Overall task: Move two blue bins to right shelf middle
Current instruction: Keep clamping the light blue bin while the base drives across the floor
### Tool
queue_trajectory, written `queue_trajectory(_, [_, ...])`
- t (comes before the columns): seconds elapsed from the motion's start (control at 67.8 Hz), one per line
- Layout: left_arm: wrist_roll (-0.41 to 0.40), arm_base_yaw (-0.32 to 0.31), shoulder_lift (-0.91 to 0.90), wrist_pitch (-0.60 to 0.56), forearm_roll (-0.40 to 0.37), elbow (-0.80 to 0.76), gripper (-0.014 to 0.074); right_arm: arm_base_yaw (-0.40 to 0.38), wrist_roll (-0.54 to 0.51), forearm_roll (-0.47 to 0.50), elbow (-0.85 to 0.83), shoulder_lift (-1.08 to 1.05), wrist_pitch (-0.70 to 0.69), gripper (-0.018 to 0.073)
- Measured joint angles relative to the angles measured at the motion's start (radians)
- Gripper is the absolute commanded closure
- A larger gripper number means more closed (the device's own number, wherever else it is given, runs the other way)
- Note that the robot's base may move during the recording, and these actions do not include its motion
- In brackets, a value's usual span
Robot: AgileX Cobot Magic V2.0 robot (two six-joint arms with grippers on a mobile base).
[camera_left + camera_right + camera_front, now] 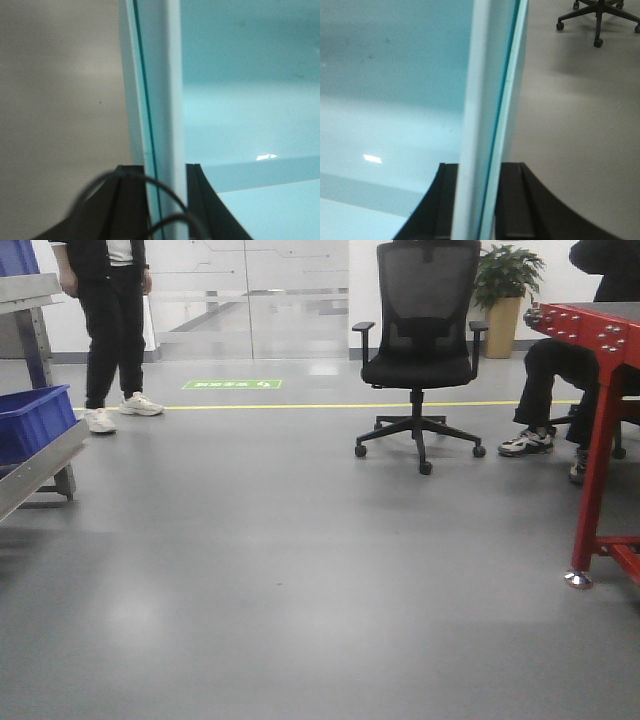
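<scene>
Pale-blue bins (250,100) nested; left end effector (165,172) clamps one wall, right end effector (480,170) clamps opposite wall.

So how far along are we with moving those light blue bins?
Grasping looks done: left gripper and right gripper each clamp a wall of the light blue bins, seemingly two nested. Carrying seems in hand, above grey floor. Shelving is left: the front view shows neither shelved.
</scene>
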Motion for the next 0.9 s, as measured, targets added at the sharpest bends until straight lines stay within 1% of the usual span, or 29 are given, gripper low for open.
queue_trajectory(0.9, [0.0,0.0,0.002,-0.004,0.007,0.0,0.0707,0.0,0.0,0.0,0.0,0.0,-0.006,0.0712])
